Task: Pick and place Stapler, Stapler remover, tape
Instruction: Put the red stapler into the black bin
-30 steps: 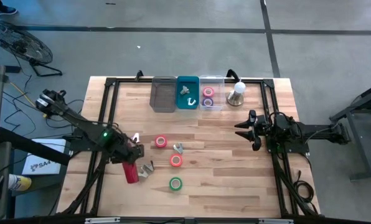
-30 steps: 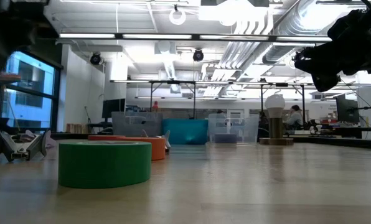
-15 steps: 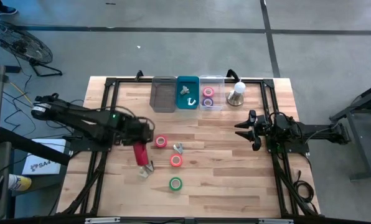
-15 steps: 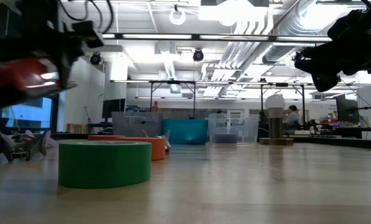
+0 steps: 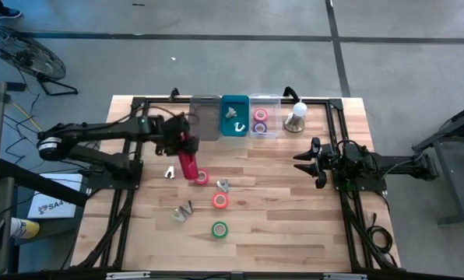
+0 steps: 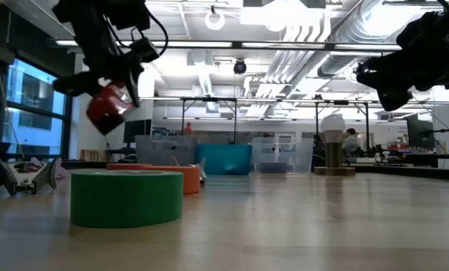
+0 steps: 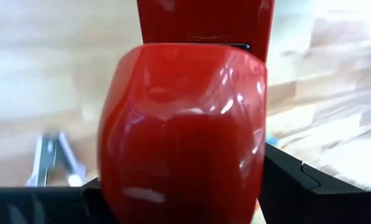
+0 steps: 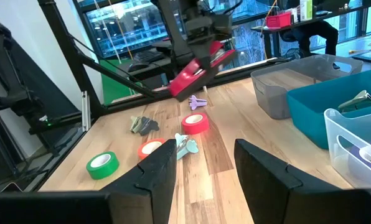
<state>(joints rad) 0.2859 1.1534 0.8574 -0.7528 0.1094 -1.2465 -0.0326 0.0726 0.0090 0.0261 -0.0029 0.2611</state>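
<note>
My left gripper is shut on the bright red stapler, high over the table just near of the grey bin. The stapler also shows in the low view and in the right wrist view. The red, orange and green tape rolls lie flat on the table. A pink and a purple roll sit in the clear bin. Silvery staple removers lie among the rolls, and one is in the teal bin. My right gripper waits open at the table's right. My left gripper pinches the stapler between its two fingers, one on each long side, near one end. The fingers come from above and from the table's left. The stapler is lifted clear and slants down, its free end toward the near edge.
Three bins stand in a row at the far edge: grey, teal and clear. A white light bulb on a round-based stand stands beside them. A black frame runs along the table's sides. Bare wood lies between the rolls and my right arm.
My left gripper has carried the stapler from the near-left part of the table up, toward the far edge and to the right, ending close to the grey bin. The stapler has stayed clear of the table and turned a little. My right arm has kept still.
</note>
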